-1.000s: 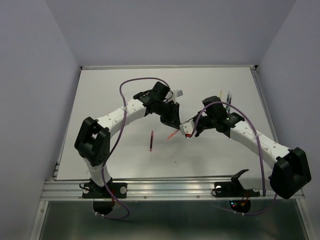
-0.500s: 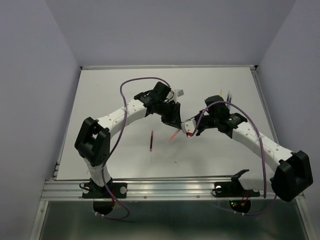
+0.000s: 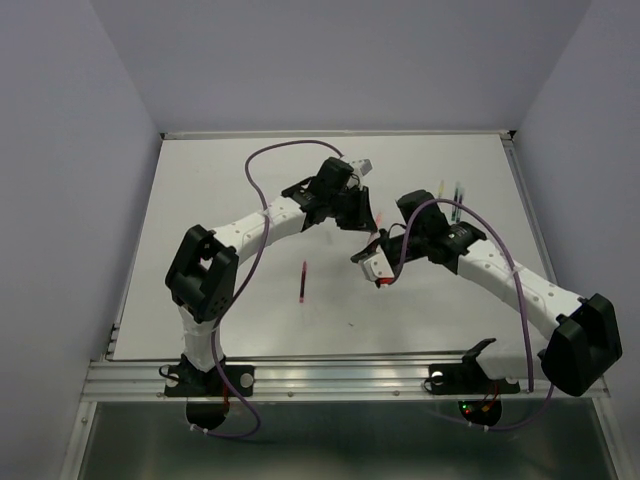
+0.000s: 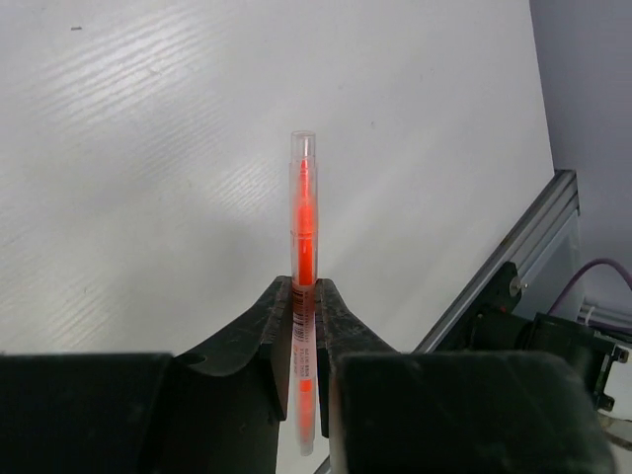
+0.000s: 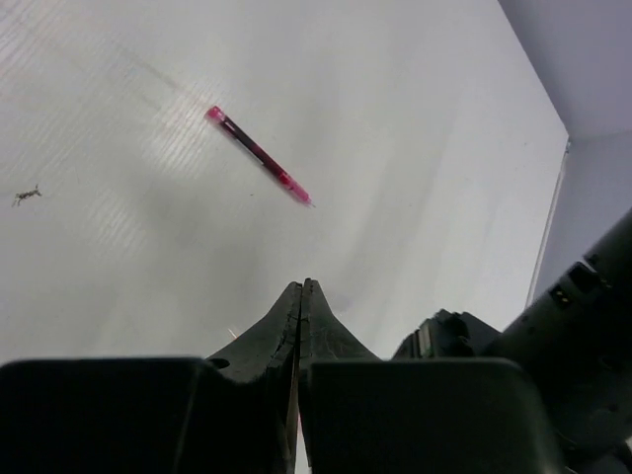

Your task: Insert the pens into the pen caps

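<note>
My left gripper (image 4: 304,284) is shut on the orange-red pen (image 4: 306,212), which points straight out from the jaws above the white table (image 4: 148,148). A clear pen cap (image 4: 303,148) covers its tip. From above, the left gripper (image 3: 362,212) hangs over the middle of the table, close to the right gripper (image 3: 378,272). The right gripper (image 5: 301,284) is shut, with no pen showing between its fingers. A maroon pen (image 3: 302,282) lies flat on the table to the left of the right gripper, and in the right wrist view this maroon pen (image 5: 259,155) lies ahead of the jaws.
Three thin pens, one yellow (image 3: 441,188) and two greenish (image 3: 458,190), lie behind the right arm. A small dark speck (image 5: 27,195) marks the table. A metal rail (image 3: 340,372) runs along the near table edge, and grey walls close in the other sides.
The grippers have drawn apart. The left one moved back and right, carrying the orange-red pen with it. The right gripper swung its tip down towards the near side.
</note>
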`<act>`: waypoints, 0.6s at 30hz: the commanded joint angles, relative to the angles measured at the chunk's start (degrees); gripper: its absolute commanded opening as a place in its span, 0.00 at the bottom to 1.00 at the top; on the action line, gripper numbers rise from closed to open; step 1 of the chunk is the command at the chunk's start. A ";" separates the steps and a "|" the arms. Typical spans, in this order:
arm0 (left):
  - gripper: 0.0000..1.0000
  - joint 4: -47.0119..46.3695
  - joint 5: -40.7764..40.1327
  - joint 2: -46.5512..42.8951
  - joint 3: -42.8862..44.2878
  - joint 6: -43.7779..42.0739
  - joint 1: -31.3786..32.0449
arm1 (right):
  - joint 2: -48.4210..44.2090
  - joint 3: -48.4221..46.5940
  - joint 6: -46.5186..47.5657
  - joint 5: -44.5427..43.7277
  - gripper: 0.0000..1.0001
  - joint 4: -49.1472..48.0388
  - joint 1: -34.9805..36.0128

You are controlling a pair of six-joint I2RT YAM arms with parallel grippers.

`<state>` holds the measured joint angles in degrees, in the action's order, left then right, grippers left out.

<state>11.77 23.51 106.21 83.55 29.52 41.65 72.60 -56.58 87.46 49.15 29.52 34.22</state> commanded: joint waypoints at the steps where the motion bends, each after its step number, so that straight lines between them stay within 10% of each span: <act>1: 0.00 -4.48 -1.88 -2.77 2.50 0.80 0.36 | 0.97 -2.83 1.75 -0.36 0.01 2.39 0.06; 6: 0.00 -4.65 -3.11 -1.45 2.93 0.72 -0.07 | 0.53 -3.10 -1.15 -3.88 0.51 1.33 0.06; 9: 0.00 -5.00 -6.27 -0.40 4.51 0.54 -1.04 | -0.61 -2.84 -1.24 -5.63 1.00 1.33 -0.99; 18: 0.00 -4.91 -11.11 7.77 15.41 -1.47 -4.03 | -4.40 -4.06 -4.57 -10.91 1.00 0.81 -11.52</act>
<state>8.82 14.81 110.93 93.30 30.02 38.76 70.52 -57.01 85.62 41.23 31.14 28.47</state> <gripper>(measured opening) 0.224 0.998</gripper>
